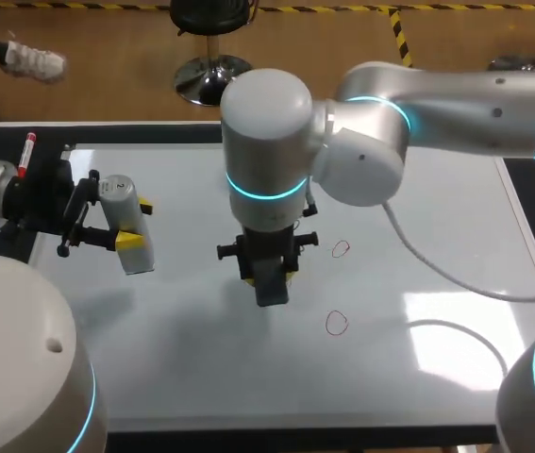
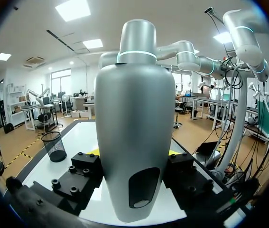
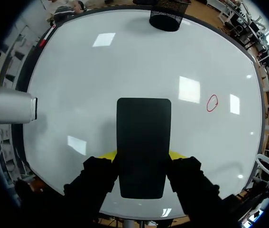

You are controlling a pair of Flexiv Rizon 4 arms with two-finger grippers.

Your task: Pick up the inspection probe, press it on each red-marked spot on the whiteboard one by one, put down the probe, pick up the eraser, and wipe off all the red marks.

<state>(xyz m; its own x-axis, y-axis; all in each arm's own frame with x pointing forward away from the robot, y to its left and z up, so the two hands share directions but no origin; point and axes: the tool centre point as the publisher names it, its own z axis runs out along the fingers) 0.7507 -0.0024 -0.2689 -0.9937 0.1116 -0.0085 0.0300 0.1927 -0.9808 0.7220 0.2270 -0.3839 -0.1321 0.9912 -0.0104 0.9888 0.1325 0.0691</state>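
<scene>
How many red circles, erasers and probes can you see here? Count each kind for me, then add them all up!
Red hand-drawn circles: 2
Black rectangular eraser: 1
Silver-grey rounded probe: 1
Total: 4

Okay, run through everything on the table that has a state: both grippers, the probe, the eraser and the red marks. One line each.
left gripper: shut on the probe.
probe: held above the whiteboard, not pressed on any mark.
right gripper: shut on the eraser.
eraser: held, flat face toward the whiteboard; contact cannot be told.
farther red mark: not wiped.
nearer red mark: not wiped.
</scene>
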